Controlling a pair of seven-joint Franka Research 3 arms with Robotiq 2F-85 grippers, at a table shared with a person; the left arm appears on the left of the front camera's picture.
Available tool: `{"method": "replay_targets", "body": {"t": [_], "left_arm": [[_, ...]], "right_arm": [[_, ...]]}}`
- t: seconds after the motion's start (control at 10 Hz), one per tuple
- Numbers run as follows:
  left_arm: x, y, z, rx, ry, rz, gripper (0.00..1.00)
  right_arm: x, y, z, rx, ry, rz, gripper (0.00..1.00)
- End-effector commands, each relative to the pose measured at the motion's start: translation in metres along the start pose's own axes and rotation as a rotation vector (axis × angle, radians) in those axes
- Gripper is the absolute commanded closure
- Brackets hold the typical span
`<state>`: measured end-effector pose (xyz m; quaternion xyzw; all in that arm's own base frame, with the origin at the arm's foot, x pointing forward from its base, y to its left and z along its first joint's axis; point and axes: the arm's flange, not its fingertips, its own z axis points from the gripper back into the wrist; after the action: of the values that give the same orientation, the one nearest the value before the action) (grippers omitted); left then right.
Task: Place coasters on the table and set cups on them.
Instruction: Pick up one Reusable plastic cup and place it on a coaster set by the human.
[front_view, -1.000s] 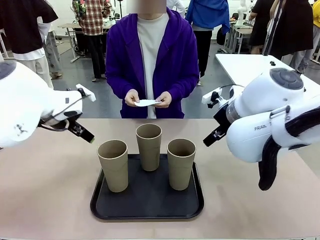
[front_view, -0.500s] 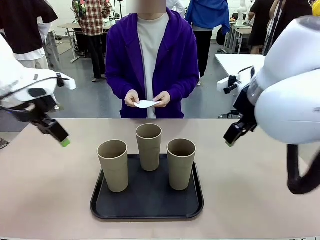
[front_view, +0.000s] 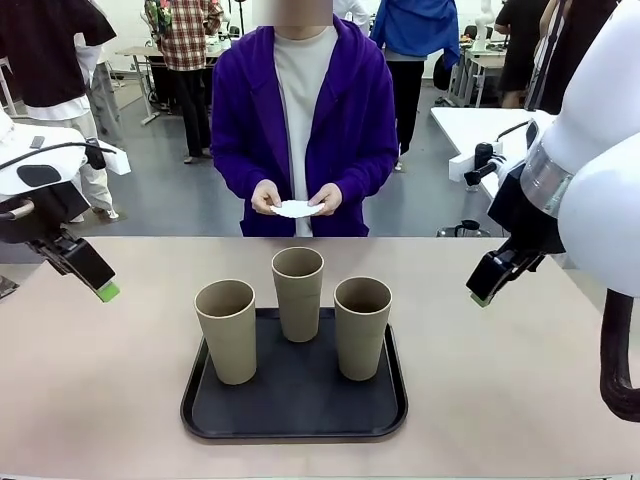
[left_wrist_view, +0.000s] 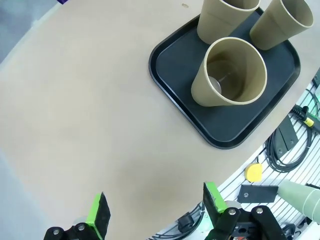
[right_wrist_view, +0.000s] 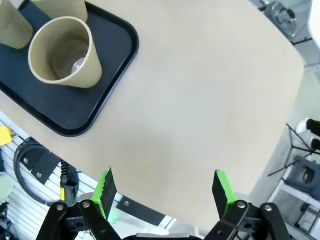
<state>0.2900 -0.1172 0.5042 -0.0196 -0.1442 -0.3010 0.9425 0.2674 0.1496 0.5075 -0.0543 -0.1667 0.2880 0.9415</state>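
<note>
Left fingers (left_wrist_view: 98, 216) and right fingers (right_wrist_view: 223, 191) are released and empty. Cups (front_view: 298, 290) stand on the centre tray (front_view: 296, 412). The coasters (front_view: 296, 208) are in the person's hands (front_view: 327, 197), upper middle. It seems best to approach a cup only once the coasters lie flat on the counter (front_view: 110, 390).

Tool (right_wrist_view: 165, 192) spread wide over table (right_wrist_view: 200, 100), beside tray (right_wrist_view: 60, 110).

Left wrist view's top edge cuts off 2 cups (left_wrist_view: 225, 20).

bright, even overhead light, soft shadows; sharp focus; wrist views bend at edges.
</note>
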Motion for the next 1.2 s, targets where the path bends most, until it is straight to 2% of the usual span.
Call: {"method": "replay_targets", "body": {"t": [0.0,0.1,0.3,0.5,0.6,0.8,1.0,1.1], "left_arm": [[0.004,0.004,-0.006,0.002,-0.005,-0.005,0.0],[0.0,0.0,0.0,0.0,0.0,0.0,0.0],[-0.017,0.035,0.0,-0.397,-0.138,0.076,0.0],[-0.036,0.073,-0.021,-0.797,-0.246,0.107,0.0],[-0.051,0.092,-0.035,-0.982,-0.3,0.133,0.0],[-0.083,0.138,-0.052,-1.183,-0.312,0.217,0.0],[-0.123,0.183,-0.059,-1.204,-0.315,0.371,0.0],[-0.133,0.19,-0.058,-1.191,-0.319,0.436,0.0]], "right_arm": [[-0.004,0.004,0.007,-0.006,-0.001,0.007,0.0],[-0.008,-0.017,-0.004,0.265,-0.051,-0.085,0.0],[-0.043,-0.062,-0.036,0.762,-0.167,-0.345,0.0],[-0.08,-0.095,-0.082,1.008,-0.211,-0.499,0.0],[-0.095,-0.114,-0.1,1.089,-0.222,-0.562,0.0],[-0.116,-0.141,-0.125,1.205,-0.232,-0.655,0.0],[-0.133,-0.154,-0.13,1.222,-0.248,-0.699,0.0],[-0.142,-0.159,-0.13,1.223,-0.252,-0.719,0.0]]}}
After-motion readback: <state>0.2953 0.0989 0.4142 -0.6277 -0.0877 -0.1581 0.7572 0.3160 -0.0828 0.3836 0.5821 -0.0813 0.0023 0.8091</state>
